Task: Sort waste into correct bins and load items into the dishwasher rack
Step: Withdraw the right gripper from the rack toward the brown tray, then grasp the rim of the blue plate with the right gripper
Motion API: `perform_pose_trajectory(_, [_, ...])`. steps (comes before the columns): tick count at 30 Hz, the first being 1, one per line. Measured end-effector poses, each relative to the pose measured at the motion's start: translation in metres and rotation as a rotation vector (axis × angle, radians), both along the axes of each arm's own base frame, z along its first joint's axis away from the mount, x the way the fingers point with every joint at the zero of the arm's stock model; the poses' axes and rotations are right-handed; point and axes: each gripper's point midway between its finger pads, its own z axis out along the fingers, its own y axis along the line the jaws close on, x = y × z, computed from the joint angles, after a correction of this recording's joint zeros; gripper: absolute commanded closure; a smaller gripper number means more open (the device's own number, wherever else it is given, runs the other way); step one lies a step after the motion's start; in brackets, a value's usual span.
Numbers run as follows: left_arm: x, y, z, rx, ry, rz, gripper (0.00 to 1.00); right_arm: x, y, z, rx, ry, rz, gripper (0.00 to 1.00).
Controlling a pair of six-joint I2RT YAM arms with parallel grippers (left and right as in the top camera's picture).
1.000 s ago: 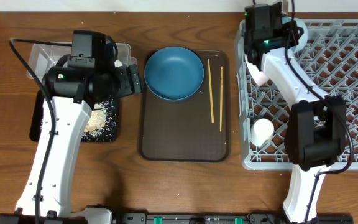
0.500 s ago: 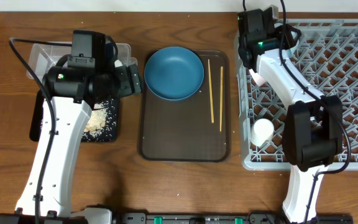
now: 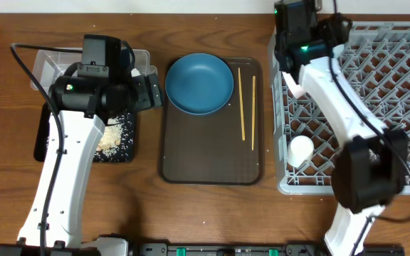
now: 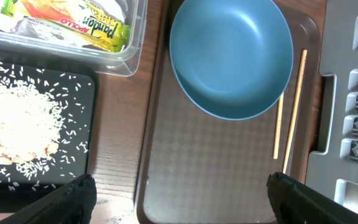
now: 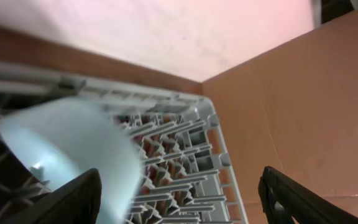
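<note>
My right gripper (image 5: pixel 176 202) is open over the back left corner of the dishwasher rack (image 3: pixel 404 107). A pale blue bowl (image 5: pixel 73 149) leans on the rack's pegs beside the left finger (image 5: pixel 61 199), free of the jaws. My left gripper (image 4: pixel 179 200) is open and holds nothing, hovering by the left edge of the brown serving tray (image 4: pixel 222 162). The dark blue plate (image 3: pixel 198 83) and two chopsticks (image 3: pixel 242 103) lie on that tray. In the clear tub (image 4: pixel 135 43) lies the snack wrapper (image 4: pixel 92 25). Rice scraps (image 4: pixel 17 118) are piled in the black tray (image 4: pixel 82 155).
A small white cup (image 3: pixel 301 149) stands in the rack's front left corner. The right arm (image 3: pixel 333 92) stretches across the rack's left side. The left arm (image 3: pixel 70 156) covers part of the tub and the black tray. Bare wooden table (image 3: pixel 205 213) lies in front.
My right gripper has gone from shut to open, letting go of the pale blue bowl in the rack, and its wrist shifted slightly toward the back. The left arm has not moved.
</note>
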Motion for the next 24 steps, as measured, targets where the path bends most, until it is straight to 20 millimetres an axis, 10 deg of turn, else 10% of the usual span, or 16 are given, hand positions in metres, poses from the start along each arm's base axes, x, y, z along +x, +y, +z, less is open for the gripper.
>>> perform_pose_trajectory(6, [0.000,0.000,0.000,0.000,0.000,0.000,0.10,-0.015,0.007,0.030,0.115,-0.052,0.059,0.23])
perform_pose_trajectory(16, [0.000,0.000,0.000,0.000,0.000,0.000,0.10,-0.014,0.031,0.001,0.313,-0.001,0.141,0.23])
perform_pose_trajectory(24, [0.000,0.000,0.000,0.000,0.000,0.000,0.10,-0.017,0.112,-0.031,0.778,0.082,0.343,0.14])
